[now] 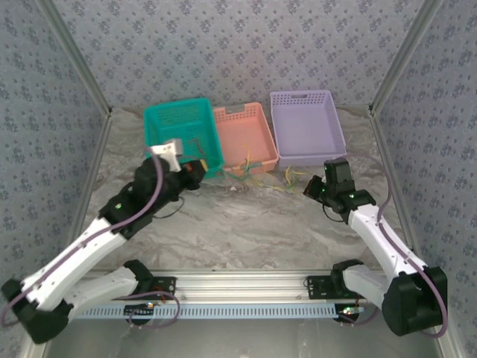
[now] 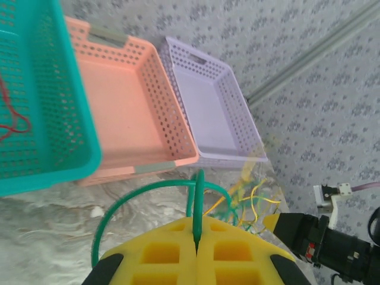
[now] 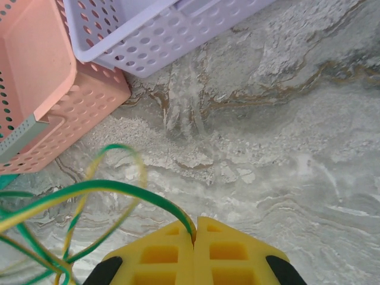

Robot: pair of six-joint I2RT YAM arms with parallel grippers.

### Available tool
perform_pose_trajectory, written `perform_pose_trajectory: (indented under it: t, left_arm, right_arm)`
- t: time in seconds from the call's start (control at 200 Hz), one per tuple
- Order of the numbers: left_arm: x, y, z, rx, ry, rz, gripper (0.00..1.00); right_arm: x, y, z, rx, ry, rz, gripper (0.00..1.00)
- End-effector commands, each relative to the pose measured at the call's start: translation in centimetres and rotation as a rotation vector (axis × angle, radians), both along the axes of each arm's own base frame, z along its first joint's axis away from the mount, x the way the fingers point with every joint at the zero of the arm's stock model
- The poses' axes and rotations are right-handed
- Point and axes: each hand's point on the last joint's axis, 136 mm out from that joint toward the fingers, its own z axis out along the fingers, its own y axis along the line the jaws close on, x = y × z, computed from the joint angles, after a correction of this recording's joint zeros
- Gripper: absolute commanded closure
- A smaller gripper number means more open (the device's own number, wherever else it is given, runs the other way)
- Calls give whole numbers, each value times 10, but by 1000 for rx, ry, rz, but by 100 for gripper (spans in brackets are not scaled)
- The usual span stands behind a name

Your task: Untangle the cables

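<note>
The cables are thin, limp wires in green and yellow, lying in a loose tangle on the marble counter. In the top view they sit at centre frame, just below the front rims of the pink basket and the purple basket. A thin red wire lies inside the teal basket, at the left edge of the left wrist view.

The left end effector is closed, its yellow pads pinching a green cable. That cable rises straight up out of the seam at lower centre, then arcs away to the lower left. Beyond it the yellow-green tangle spreads at right of centre.

The right end effector is also closed, at the bottom of its frame. It grips a green-and-yellow cable, which curves off to the left edge, where more strands cross and loop.
</note>
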Motion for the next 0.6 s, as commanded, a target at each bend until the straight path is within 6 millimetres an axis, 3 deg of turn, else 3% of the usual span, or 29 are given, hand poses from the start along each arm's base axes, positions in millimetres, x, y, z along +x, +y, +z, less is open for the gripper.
perform_pose_trajectory:
  t: [0.0,0.175,0.325,0.46,0.595]
  left_arm:
    - [-15,25,-10,24,26,20,100]
    - [-23,28,-24,26,57,3,100]
    - [-17,27,-52,64,107,19,100]
    - [-15,52,-64,137,124,137,100]
    - [-18,79,-58,226,110,228,100]
  right_arm:
    - [5,2,-2,24,35,-13,100]
    - [9,2,-15,1,68,-18,100]
    - [8,-2,-34,-39,119,-19,100]
    - [4,-20,-54,-123,195,-73,100]
    - [1,-39,-60,-155,218,-164,100]
